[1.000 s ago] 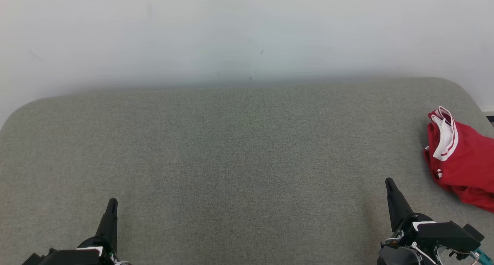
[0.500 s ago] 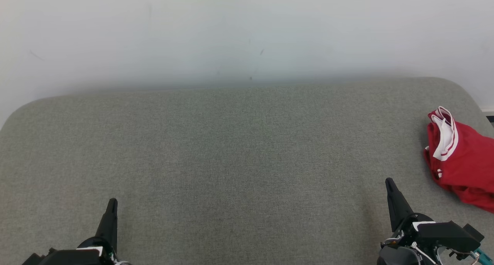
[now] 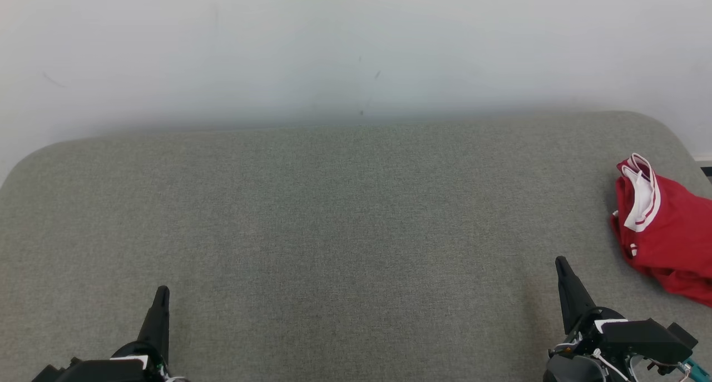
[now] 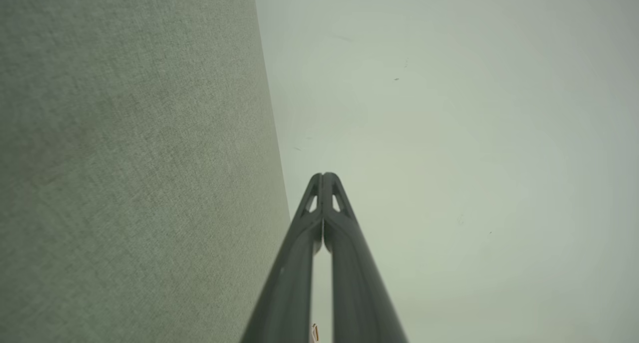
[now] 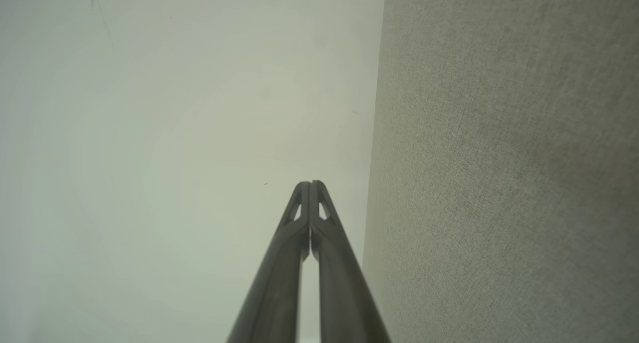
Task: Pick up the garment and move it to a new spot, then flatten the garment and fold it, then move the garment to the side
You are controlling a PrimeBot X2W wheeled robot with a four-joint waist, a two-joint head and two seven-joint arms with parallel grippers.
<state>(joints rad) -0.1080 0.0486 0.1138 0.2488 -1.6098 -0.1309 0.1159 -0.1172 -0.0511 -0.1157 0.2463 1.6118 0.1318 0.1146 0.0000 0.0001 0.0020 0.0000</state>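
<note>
A red garment (image 3: pixel 670 234) with white trim lies crumpled at the far right edge of the grey-green padded surface (image 3: pixel 345 215), partly cut off by the head view's right border. My right gripper (image 3: pixel 562 264) rests at the lower right, shut and empty, a short way left of and nearer than the garment. At the lower left my left gripper (image 3: pixel 162 292) is shut with nothing in it. In the wrist views both the left gripper (image 4: pixel 323 177) and the right gripper (image 5: pixel 309 185) have their fingertips pressed together, pointing toward the wall.
A pale wall (image 3: pixel 356 48) rises directly behind the padded surface. The surface has rounded far corners, and its right edge runs just past the garment.
</note>
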